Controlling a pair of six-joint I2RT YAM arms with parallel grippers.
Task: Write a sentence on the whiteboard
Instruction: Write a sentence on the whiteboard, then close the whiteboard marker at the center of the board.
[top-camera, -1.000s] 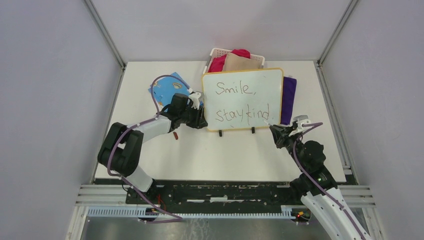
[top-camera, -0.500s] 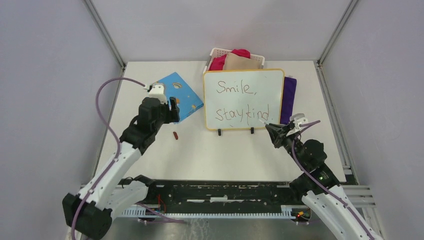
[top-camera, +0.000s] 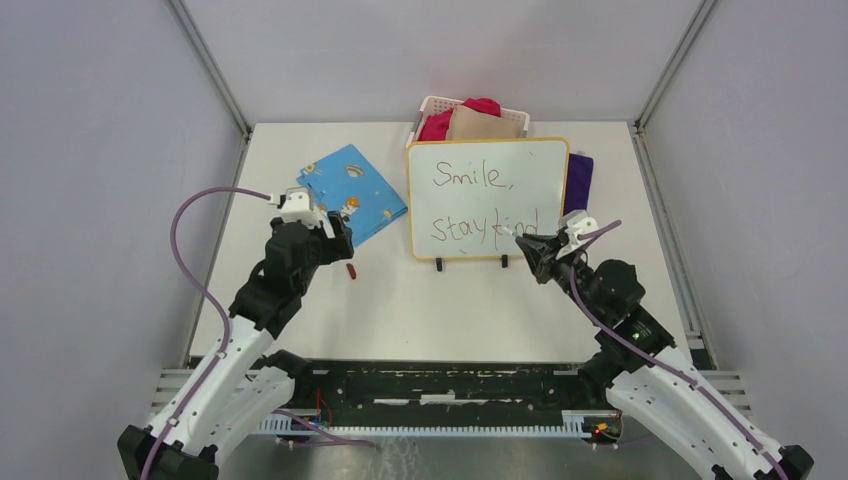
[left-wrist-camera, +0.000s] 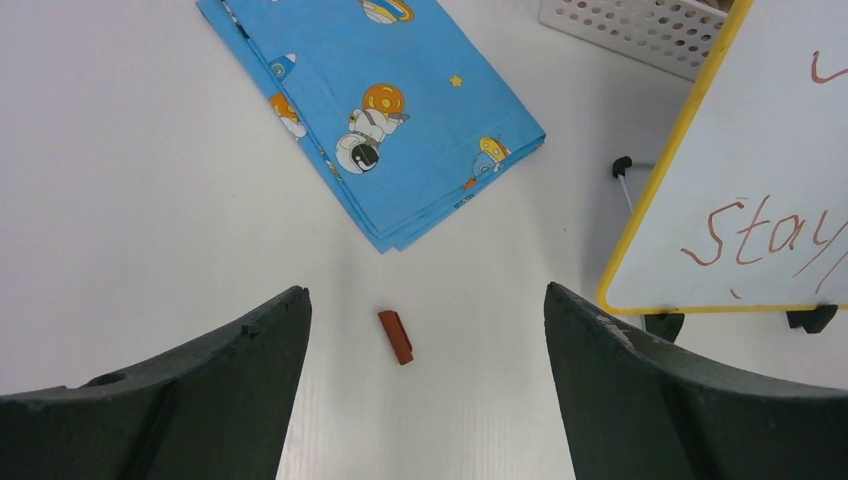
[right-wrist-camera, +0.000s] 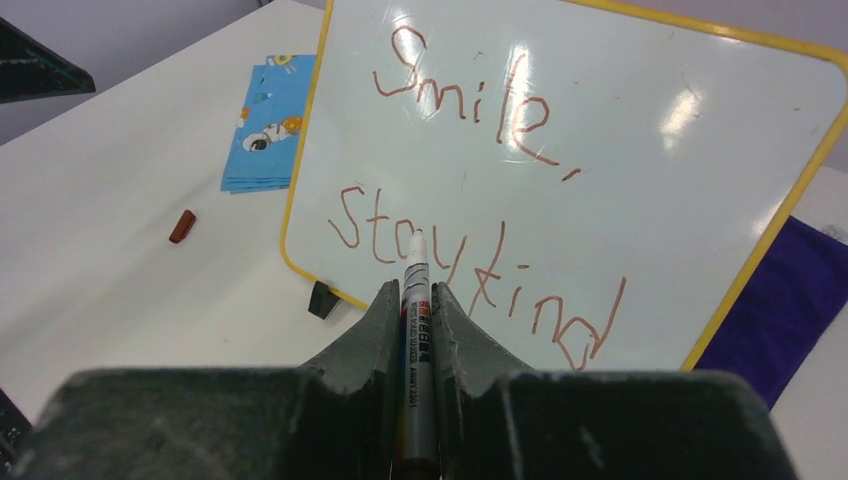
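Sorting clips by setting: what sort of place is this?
Likely a robot lab test cell: white table enclosed by grey panels, aluminium rail at its near edge carrying the left arm and right arm.

You had one whiteboard (top-camera: 540, 190), and on it one sentence (top-camera: 470, 178) written in two lines. You also had one marker (right-wrist-camera: 415, 330), one small red cap (left-wrist-camera: 396, 336), one blue cloth (top-camera: 350, 192), one purple cloth (top-camera: 577, 195) and one white basket (top-camera: 432, 104) that held two more cloths, a red one (top-camera: 440, 125) and a beige one (top-camera: 480, 123). You could count two robot arms, a left arm (top-camera: 270, 290) and a right arm (top-camera: 620, 300).
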